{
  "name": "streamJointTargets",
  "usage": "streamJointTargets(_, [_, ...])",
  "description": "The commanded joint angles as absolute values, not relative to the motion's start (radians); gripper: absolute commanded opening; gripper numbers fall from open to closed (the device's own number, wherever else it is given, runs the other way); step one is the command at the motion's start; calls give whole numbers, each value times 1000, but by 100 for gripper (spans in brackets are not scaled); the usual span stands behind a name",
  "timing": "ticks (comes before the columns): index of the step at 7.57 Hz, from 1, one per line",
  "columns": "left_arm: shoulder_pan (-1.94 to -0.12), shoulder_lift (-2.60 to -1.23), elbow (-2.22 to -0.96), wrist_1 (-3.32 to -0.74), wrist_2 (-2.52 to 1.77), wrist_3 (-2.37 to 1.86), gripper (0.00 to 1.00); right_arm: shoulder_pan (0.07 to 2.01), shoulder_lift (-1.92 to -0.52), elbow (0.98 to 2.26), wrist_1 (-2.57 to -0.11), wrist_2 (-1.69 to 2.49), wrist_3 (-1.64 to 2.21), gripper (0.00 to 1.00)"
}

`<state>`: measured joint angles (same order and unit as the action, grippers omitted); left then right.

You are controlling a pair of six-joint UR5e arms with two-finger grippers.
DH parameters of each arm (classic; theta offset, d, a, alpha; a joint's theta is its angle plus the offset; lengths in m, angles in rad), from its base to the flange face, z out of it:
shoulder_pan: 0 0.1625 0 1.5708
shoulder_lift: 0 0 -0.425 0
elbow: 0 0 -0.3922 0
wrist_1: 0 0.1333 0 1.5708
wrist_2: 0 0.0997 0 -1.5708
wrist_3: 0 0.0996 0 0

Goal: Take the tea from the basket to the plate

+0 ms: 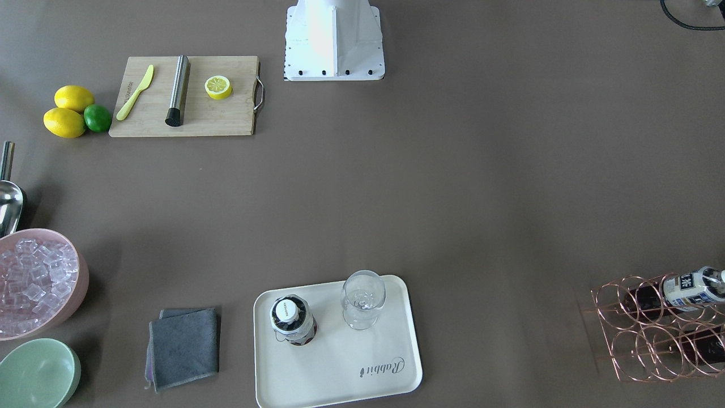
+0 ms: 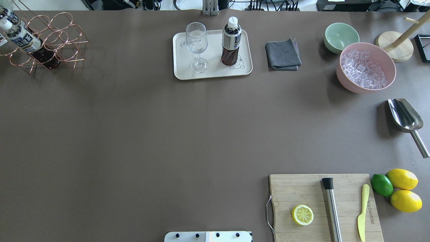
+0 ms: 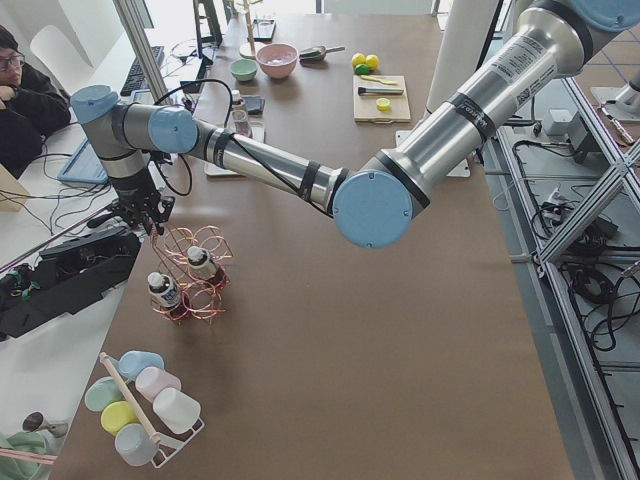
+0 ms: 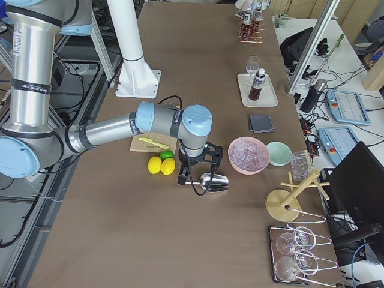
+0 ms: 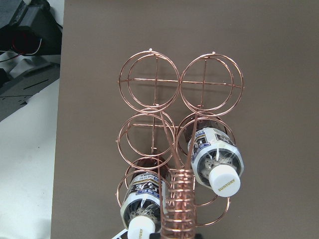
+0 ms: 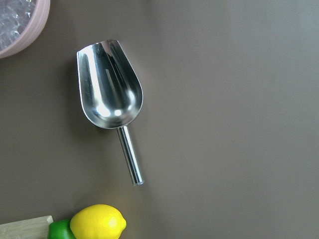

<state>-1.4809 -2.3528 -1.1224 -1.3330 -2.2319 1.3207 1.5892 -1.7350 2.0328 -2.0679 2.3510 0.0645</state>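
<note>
1. Brown tea [image 2: 231, 42], white cap, stands upright on the cream plate [image 2: 215, 69], just beside a wine glass [image 2: 196, 43].
2. Two more tea bottles [image 5: 217, 159] lean in the copper wire basket [image 5: 157, 80], one on each side of its coiled handle [image 5: 179, 204].
3. Left gripper [image 3: 150, 215] holds the basket by its coiled handle. Its fingers are closed on the handle.
4. Right gripper [image 4: 201, 163] hangs over a steel ice scoop [image 6: 109, 84], well apart from the basket. Its fingers are wide open.
5. Likely step: set the basket down and let go of its handle, then pick another bottle. Come down beside the handle, not onto it. Pinch just under the cap. Pull along the bottle's lean so the rings don't snag. Set it on bare plate, clear of the glass.
</note>
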Motion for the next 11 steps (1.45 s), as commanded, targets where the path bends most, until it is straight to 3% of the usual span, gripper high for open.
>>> streamJointTargets(1, [-1471, -2349, -1124, -1333, -2232, 1319, 0, 1578, -1735, 2023, -2074, 2361, 63, 100])
streamJointTargets(4, [-1422, -2347, -1150, -1404, -2223, 1328, 2, 1577, -1729, 2019, -2065, 2361, 26, 100])
streamJointTargets(5, [-1414, -2341, -1149, -1483, -2198, 1331, 9, 1575, -1729, 2017, -2065, 2361, 23, 100])
streamJointTargets(6, [-1422, -2327, -1150, -1502, -2198, 1333, 26, 1575, -1729, 2016, -2066, 2362, 23, 100])
streamJointTargets(7, [-1425, -2326, -1144, -1502, -2198, 1360, 49, 1575, -1727, 2014, -2065, 2362, 23, 100])
streamJointTargets(8, [-1425, -2326, -1140, -1502, -2197, 1443, 81, 1568, -1726, 2014, -2063, 2362, 23, 100])
streamJointTargets(9, [-1425, -2326, -1129, -1500, -2197, 1506, 94, 1568, -1727, 2014, -2051, 2362, 21, 100])
streamJointTargets(11, [-1420, -2316, -1121, -1493, -2197, 1526, 97, 1568, -1727, 2010, -2056, 2353, 21, 100])
